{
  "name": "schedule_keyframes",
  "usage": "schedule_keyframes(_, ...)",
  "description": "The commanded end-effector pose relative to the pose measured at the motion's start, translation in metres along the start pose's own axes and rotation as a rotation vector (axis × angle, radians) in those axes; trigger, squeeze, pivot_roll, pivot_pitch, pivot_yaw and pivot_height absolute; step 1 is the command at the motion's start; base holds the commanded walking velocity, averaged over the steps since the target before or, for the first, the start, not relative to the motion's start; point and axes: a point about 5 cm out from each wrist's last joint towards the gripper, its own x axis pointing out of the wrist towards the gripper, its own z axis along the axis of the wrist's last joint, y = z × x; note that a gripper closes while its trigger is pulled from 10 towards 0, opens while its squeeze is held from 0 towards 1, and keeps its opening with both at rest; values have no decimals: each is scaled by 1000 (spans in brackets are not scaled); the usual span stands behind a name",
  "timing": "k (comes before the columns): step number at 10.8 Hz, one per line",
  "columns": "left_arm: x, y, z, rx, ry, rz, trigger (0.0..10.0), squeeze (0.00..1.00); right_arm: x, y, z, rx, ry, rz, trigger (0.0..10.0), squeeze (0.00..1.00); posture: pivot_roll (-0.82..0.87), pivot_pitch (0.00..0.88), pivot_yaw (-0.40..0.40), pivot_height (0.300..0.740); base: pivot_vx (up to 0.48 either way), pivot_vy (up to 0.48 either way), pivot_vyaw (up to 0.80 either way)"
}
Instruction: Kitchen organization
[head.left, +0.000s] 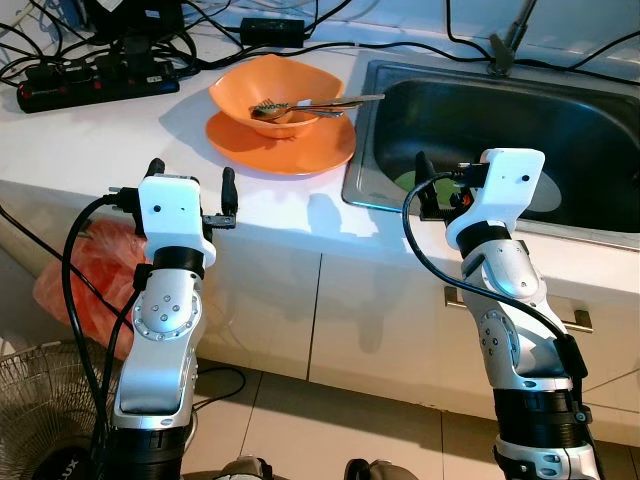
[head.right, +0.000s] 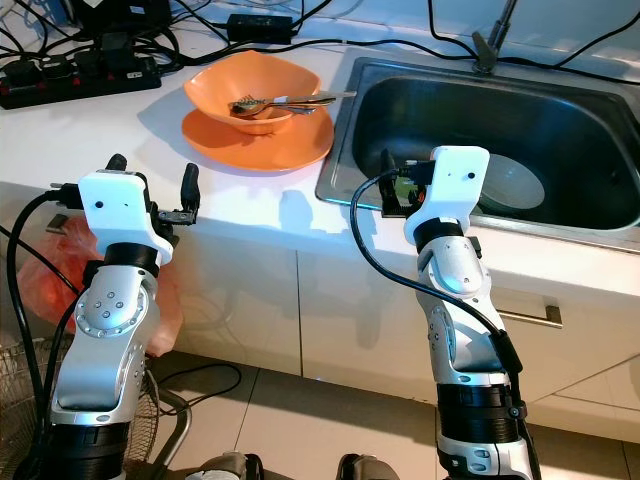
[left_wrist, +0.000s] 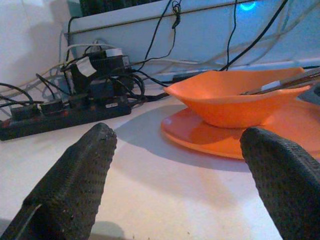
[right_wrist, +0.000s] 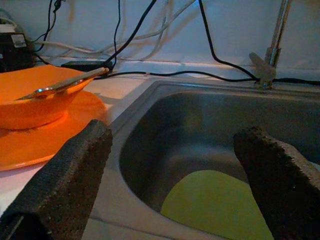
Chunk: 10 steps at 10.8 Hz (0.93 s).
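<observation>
A white countertop (head.left: 290, 215) runs above pale cabinet fronts and a tiled floor. The left gripper (head.left: 190, 185) hovers at the counter's front edge, fingers wide apart and empty; ahead of it an orange bowl (head.left: 275, 85) holding cutlery (head.left: 320, 103) sits on an orange plate (head.left: 285, 145), a black power strip (head.left: 95, 85) beyond. The right gripper (head.left: 445, 180), also spread and empty, hangs over the steel sink's (head.left: 560, 100) front rim, a yellow-green plate (right_wrist: 215, 205) lying in the basin just ahead.

A bowl (head.left: 277, 95) is set on a plate (head.left: 281, 140) on the counter (head.left: 120, 140); utensils (head.left: 312, 104) are laid in the bowl; a sink (head.left: 500, 130) is placed right; a power strip (head.left: 95, 82) is placed far left.
</observation>
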Motion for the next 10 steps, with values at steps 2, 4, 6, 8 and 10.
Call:
schedule_keyframes(2,0,-2,-1,1,1,-9,10000,0,0,-4,-2,6,13,-22,10000,0,56,130,-13,740,0,0,0)
schedule_keyframes(4,0,-2,-1,1,1,-9,10000,0,0,-4,-2,6,13,-22,10000,0,56,130,-13,740,0,0,0)
schedule_keyframes(6,0,-2,-1,1,1,-9,10000,0,0,-4,-2,6,13,-22,10000,0,56,130,-13,740,0,0,0)
schedule_keyframes(8,0,-2,-1,1,1,-9,10000,0,0,-4,-2,6,13,-22,10000,0,56,130,-13,740,0,0,0)
schedule_keyframes(10,0,-2,-1,1,1,-9,10000,0,0,-4,-2,6,13,-22,10000,0,56,130,-13,740,0,0,0)
